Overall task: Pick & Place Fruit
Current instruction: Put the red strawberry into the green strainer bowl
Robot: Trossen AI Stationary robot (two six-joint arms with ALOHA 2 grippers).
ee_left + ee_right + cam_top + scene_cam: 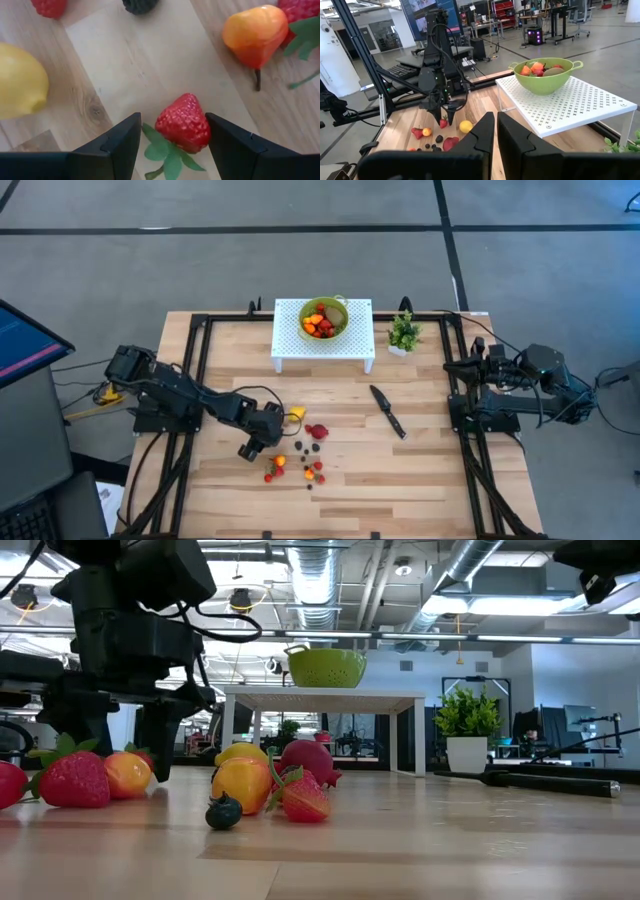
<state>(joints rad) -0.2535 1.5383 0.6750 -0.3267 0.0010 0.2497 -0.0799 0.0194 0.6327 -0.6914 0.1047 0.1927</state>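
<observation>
The left pincer [172,145] is low over the wooden tabletop [150,75], with its two dark fingers [117,145] spread wide. A small red toy strawberry with green leaves [183,122] lies right between them. The fingers are not squeezing it yet, and I cannot tell if they touch it.

To do this step well, the pincer should close slowly and evenly, so the berry stays in the middle and does not roll or pop out. The green leaves are floppy, so the red body is the better part to press on. Only then should it lift.

Just past the pincer lie more toy fruits: a round yellow lemon [20,80] on one side and an orange-red pear-shaped fruit [255,35] on the other. It should not bump them.

Farther off stands a white table with small holes [323,345], and on it a green bowl [340,328] with fruit already inside.

The right pincer [496,125] waits far away at the tabletop's other side, closed and holding nothing.
</observation>
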